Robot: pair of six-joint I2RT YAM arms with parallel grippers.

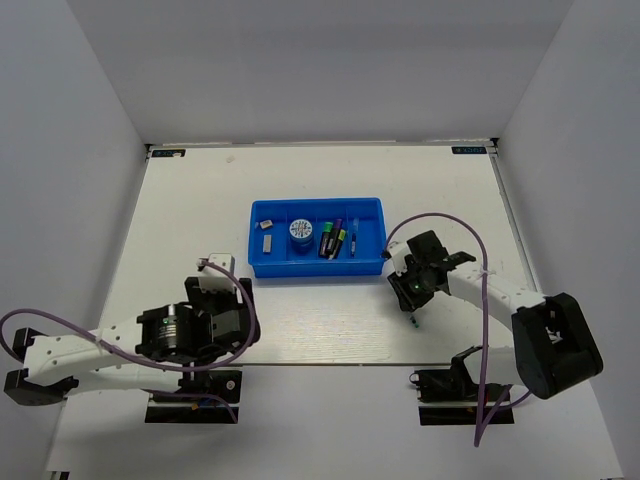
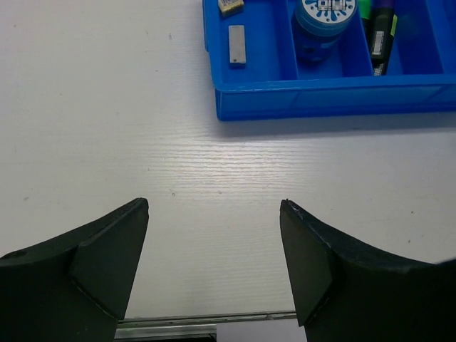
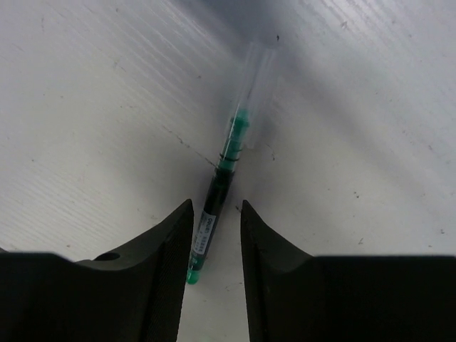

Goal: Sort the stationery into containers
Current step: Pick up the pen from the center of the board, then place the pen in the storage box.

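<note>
Left end effector (image 2: 214, 214): fingers spread wide, nothing between them. We place it at 7 o'clock from the blue tray (image 1: 300, 268), well apart from it.

Tray, compartments left to right:
- first: a grey block (image 2: 237, 45) and a paler block (image 2: 230, 6) at 12 o'clock from it
- second: blue-white roll (image 1: 301, 232)
- third: highlighters (image 1: 330, 240) side by side, with green and purple ends showing
- fourth: one thin pen (image 1: 354, 238)

Right end effector (image 3: 216, 206): at 4 o'clock from the tray, fingers narrowly parted and straddling the green pen (image 3: 226, 160). We see a gap beside the pen, so we read it as not yet pinched. The pen lies on the counter (image 1: 200, 200), outside the tray.

We judge the sort nearly finished. This green pen is the only loose item we find, and it likely belongs in the fourth compartment.

The counter is white with a faint grain, and shows dark specks and fine scratches near the pen. Plain white walls (image 1: 320, 70) close in at 9, 12 and 3 o'clock. The light is even.
</note>
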